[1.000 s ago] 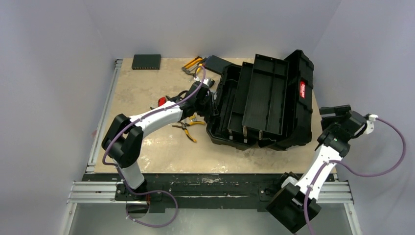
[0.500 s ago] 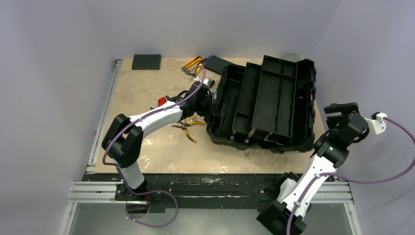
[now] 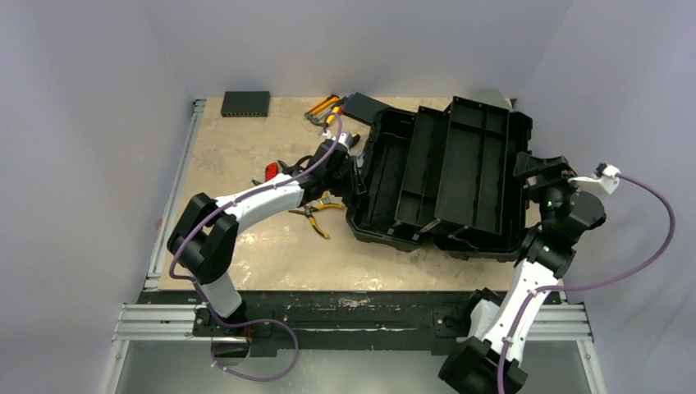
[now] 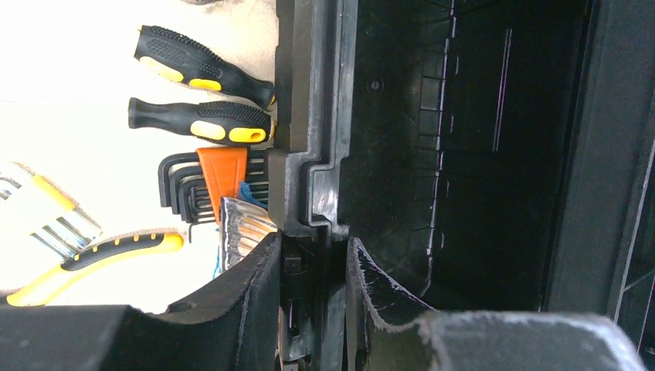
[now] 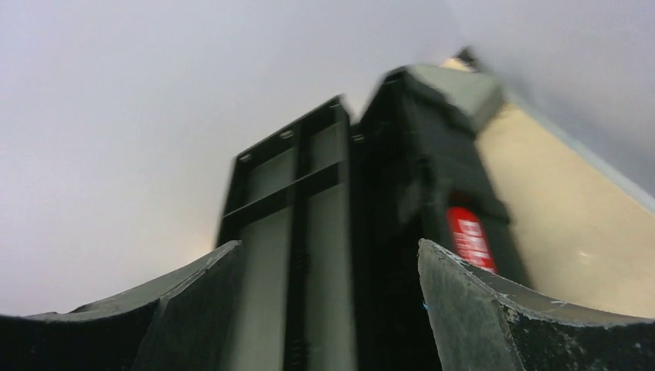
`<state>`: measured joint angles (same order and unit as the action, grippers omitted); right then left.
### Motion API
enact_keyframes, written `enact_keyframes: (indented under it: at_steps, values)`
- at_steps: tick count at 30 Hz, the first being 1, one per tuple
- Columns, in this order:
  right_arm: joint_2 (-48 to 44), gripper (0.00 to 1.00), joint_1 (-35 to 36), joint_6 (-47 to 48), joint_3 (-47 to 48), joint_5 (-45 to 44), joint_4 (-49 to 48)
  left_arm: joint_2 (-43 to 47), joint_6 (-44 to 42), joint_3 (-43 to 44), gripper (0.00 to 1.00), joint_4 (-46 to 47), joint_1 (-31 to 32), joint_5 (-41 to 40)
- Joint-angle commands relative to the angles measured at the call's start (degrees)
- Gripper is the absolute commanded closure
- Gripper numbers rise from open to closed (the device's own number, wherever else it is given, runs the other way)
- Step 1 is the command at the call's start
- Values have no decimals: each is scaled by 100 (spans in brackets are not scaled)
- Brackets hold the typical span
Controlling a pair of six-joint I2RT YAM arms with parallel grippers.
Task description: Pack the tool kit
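Note:
The black toolbox (image 3: 384,176) lies open on the table, its lid (image 3: 472,164) swung over to the right and almost flat. My left gripper (image 3: 354,170) is shut on the box's left wall (image 4: 309,116), one finger outside and one inside. My right gripper (image 3: 535,168) is at the lid's right edge, open, its jaws wide either side of the lid (image 5: 309,232) and its red label (image 5: 470,236). Whether it touches the lid is unclear, as that view is blurred. Yellow-black screwdrivers (image 4: 205,122), a hex key set (image 4: 220,174) and yellow-handled pliers (image 3: 316,212) lie left of the box.
A flat black box (image 3: 245,103) sits at the back left corner. More yellow-black tools (image 3: 324,107) lie at the back, beside a black piece (image 3: 363,105). A red-handled tool (image 3: 272,170) rests under my left arm. The grey walls stand close on both sides.
The lid has swung from nearly upright to almost flat on the right. My right gripper moved up and left to the lid's edge. The left arm has not moved.

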<state>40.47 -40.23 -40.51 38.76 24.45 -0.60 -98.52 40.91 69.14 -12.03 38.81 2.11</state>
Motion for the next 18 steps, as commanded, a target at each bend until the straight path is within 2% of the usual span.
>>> enact_keyframes:
  at_steps: [1, 5, 9, 15, 18]
  values:
    - [57, 19, 743, 164, 133, 611, -880, 229, 305, -314, 100, -184, -30, -602]
    - [434, 19, 1559, 413, 562, 434, -436, 387, 792, -607, 100, 199, 184, -705]
    - [756, 19, 2076, 580, 935, 368, 13, 437, 1120, -770, 100, 489, 392, -847]
    - [1169, 20, 2373, 1109, 1558, -99, 1518, 497, 1398, -901, 100, 701, 580, -1019]
    - [1224, 21, 2379, 1167, 1431, -472, 1739, 454, 1501, -946, 100, 810, 612, -949]
